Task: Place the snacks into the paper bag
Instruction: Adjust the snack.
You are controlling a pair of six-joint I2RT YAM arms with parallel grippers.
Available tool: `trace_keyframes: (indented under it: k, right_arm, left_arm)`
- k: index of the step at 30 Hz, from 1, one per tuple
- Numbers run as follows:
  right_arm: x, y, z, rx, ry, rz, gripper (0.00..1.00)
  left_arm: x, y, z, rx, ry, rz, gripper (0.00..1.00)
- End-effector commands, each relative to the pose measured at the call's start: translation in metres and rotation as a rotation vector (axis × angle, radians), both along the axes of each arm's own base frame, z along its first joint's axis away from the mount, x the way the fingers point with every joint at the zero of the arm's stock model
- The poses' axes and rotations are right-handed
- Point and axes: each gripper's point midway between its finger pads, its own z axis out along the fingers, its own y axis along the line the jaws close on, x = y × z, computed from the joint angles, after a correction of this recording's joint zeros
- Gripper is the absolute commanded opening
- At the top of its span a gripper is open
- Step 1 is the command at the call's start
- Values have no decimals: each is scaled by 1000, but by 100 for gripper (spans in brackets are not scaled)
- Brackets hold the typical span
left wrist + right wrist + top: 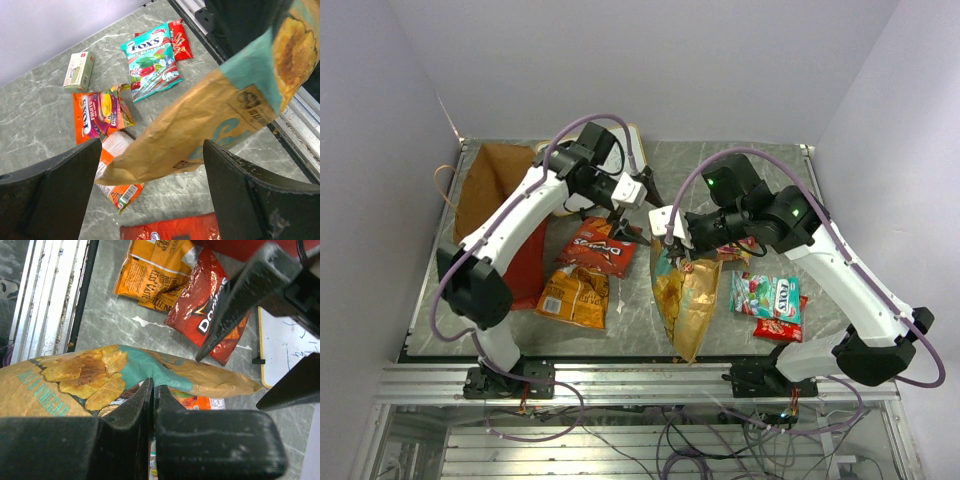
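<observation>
Brown chip bag (685, 295) pinched in shut right gripper (151, 390), hanging mid-table, long axis toward near edge. Left gripper (152, 145) spread wide astride bag's end, gripping nothing. Paper bag (490, 185) far left, well apart; left arm nearer.

We see the brown chip bag (200, 130) cut off by the upper right edge, and it covers part of an orange packet (120, 192). The left arm (515, 220) hides part of the paper bag (490, 180). We cannot read the print of the white box (79, 71).
</observation>
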Motion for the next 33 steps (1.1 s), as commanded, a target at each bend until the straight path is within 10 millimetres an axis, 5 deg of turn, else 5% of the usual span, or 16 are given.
trace_keyframes:
  k: [1,10,17,21,24,27,33]
  right_arm:
    - [-3,2,6,25,-43,47,0]
    - [11,-5,-2,-36,-87,9,0]
    - [23,-9,-7,-56,-124,-49,0]
    - [29,-10,-11,-58,-140,-76,0]
    - [31,-13,-12,-57,-151,-103,0]
    - [34,-14,-8,-45,-160,-134,0]
    - [41,-18,6,-3,-174,-208,37]
  left_arm:
    - [-2,-11,17,-102,18,-92,93]
    - [-24,-23,-21,14,90,-188,100]
    - [-22,-19,-18,65,107,-157,59]
    - [-22,-14,-16,107,100,-129,24]
    - [-17,-10,-12,150,96,-70,8]
    - [-10,-8,-1,174,105,25,7]
    - [1,3,44,133,61,275,7]
